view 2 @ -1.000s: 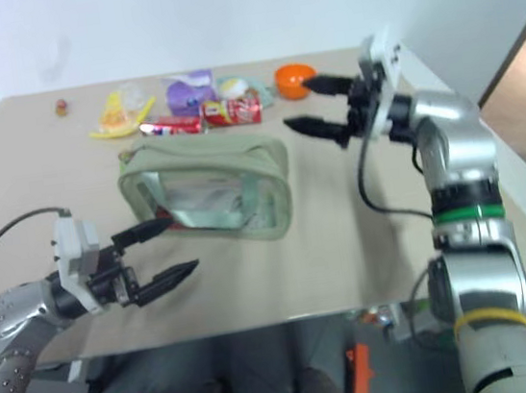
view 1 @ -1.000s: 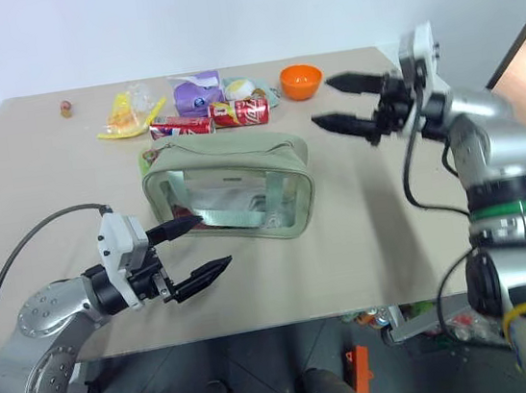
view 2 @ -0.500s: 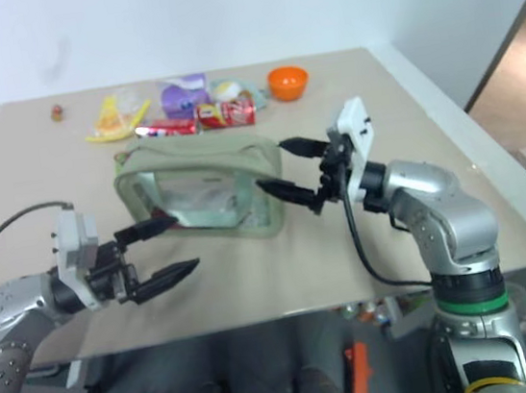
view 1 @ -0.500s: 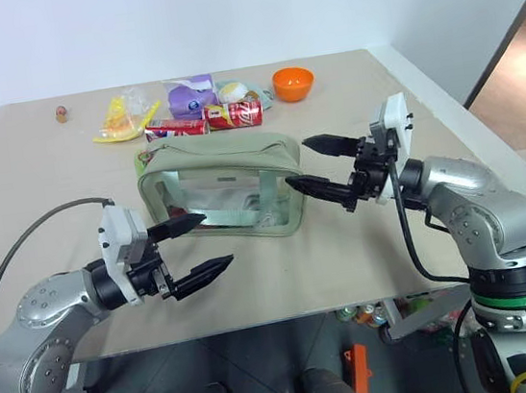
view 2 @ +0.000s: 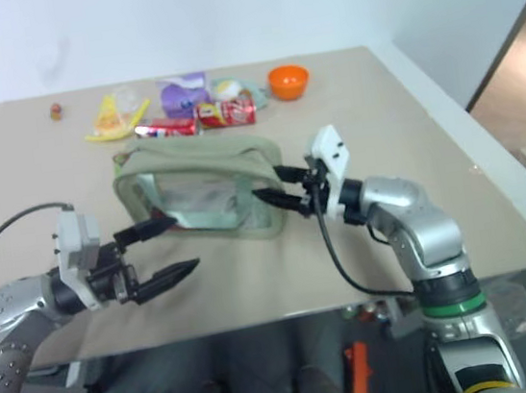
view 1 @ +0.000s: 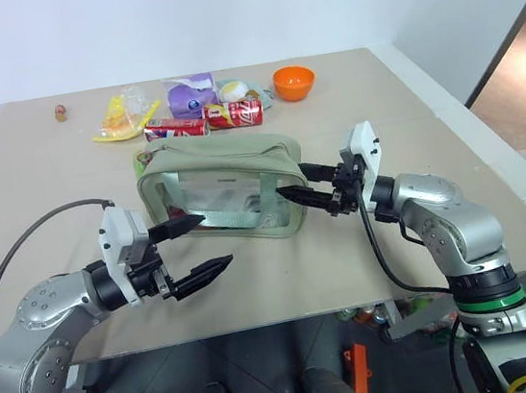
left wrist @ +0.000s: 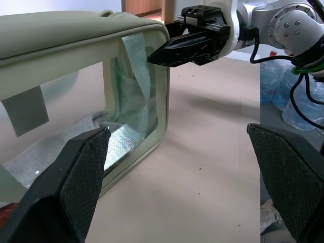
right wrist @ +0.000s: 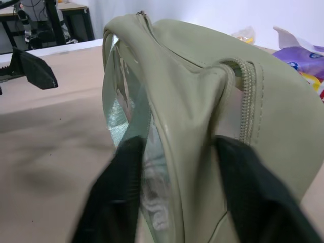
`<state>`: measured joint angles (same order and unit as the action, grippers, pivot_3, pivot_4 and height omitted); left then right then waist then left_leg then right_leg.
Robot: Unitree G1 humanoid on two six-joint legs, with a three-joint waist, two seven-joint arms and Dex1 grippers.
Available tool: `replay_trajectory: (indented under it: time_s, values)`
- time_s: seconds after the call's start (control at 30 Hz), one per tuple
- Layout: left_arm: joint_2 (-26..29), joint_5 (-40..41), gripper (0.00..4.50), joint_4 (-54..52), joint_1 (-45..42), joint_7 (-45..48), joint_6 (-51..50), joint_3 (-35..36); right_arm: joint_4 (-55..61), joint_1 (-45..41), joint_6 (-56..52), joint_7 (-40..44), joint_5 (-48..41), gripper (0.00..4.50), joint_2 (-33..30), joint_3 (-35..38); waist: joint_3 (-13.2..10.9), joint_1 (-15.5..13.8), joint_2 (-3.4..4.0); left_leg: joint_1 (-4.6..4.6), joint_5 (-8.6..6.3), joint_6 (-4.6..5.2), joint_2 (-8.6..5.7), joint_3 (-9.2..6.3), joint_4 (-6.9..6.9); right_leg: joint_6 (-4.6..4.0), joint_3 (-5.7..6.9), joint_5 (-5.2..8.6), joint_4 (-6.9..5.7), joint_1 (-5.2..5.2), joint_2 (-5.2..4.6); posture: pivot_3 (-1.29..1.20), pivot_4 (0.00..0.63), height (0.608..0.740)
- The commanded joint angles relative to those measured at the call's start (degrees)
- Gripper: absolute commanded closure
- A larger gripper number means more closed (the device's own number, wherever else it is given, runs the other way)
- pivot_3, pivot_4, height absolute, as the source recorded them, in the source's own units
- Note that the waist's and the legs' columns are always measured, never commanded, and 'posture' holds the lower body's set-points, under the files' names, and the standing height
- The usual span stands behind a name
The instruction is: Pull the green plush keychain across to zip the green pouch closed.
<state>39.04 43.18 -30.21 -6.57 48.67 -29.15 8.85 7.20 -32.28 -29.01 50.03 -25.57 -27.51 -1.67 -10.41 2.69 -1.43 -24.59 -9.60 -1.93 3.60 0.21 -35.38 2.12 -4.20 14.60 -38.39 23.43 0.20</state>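
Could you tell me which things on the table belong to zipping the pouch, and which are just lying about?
For the job:
- green pouch
- green plush keychain, small, at the pouch's left end
- right gripper, gripping the pouch's right end

Lying about, at the far edge:
- orange bowl
- two red cans
- purple packet
- yellow snack bag

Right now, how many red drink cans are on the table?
2. One red can lies on its side just behind the green pouch; a second red can lies to its right, in front of the purple packet. The clutter behind could hide more.
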Motion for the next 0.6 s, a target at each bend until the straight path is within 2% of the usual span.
replay_trajectory:
  time_s: [0.03,0.07,0.1,0.43,0.6]
  values:
    - [0.1,0.0,0.0,-1.9,0.1,-0.4,0.7,0.6,0.6,-0.9,2.6,0.6,0.2,3.92,0.1,0.2,0.0,0.0,0.0,0.0,0.0,0.0,0.0,0.0,0.0,0.0,0.0,0.0,0.0,0.0,0.0,0.0,0.15,0.74]
    - [0.1,-0.1,0.0,-1.9,0.0,-0.4,0.7,0.5,0.4,-1.0,3.3,1.0,0.2,4.32,0.2,0.0,0.0,0.0,0.0,-0.01,0.0,0.0,0.0,0.01,0.0,0.0,0.0,0.0,0.0,0.0,-0.01,0.0,0.15,0.74]
    - [0.0,-0.1,0.0,-1.9,0.0,-0.4,0.7,0.5,0.3,-1.2,4.1,1.5,0.2,4.42,0.3,-0.1,0.0,0.0,0.0,-0.01,0.0,0.0,0.0,0.01,0.0,0.0,0.0,0.0,0.0,0.0,-0.01,0.0,0.15,0.74]
    - [0.1,-0.4,0.0,-1.2,-0.7,-0.2,0.7,-0.1,-5.6,-7.9,13.9,14.8,-1.7,4.42,-1.9,1.5,0.0,0.0,0.0,-0.01,0.0,0.0,0.0,0.0,0.0,0.0,0.01,0.0,0.0,0.01,0.0,0.0,0.15,0.74]
    - [0.3,-0.9,0.0,-1.3,-0.8,0.0,0.8,-0.4,-12.5,-8.7,17.9,18.8,0.6,4.42,-3.1,1.0,0.0,0.0,0.0,-0.01,0.0,0.0,0.0,-0.01,0.01,-0.02,0.03,0.02,0.01,0.0,0.0,0.0,0.15,0.74]
